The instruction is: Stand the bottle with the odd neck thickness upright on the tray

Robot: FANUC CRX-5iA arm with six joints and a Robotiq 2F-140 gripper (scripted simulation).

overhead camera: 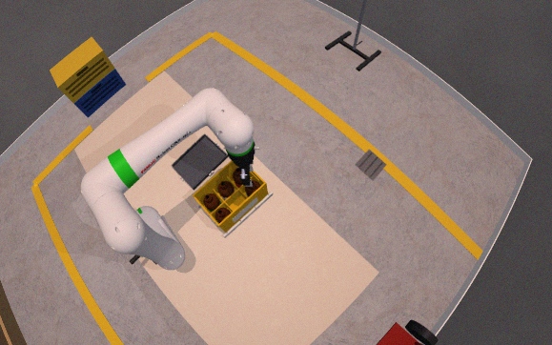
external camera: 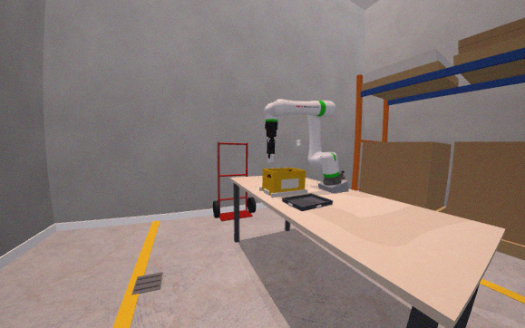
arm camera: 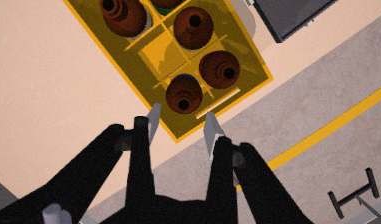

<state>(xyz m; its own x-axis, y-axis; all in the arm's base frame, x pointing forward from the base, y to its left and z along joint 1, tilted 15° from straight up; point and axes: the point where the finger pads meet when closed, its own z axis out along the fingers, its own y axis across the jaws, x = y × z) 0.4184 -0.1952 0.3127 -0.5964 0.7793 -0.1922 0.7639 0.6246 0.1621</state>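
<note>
Two part-open fingers, nothing between

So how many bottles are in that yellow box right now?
5, all in the crate: three along one row, and two at the ends of the other. One cell is vacant.

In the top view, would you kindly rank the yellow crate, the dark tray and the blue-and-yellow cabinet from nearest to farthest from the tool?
1. Yellow crate, directly beneath the tool.
2. Dark tray, beside the crate.
3. Blue-and-yellow cabinet, on the floor far off.
</note>
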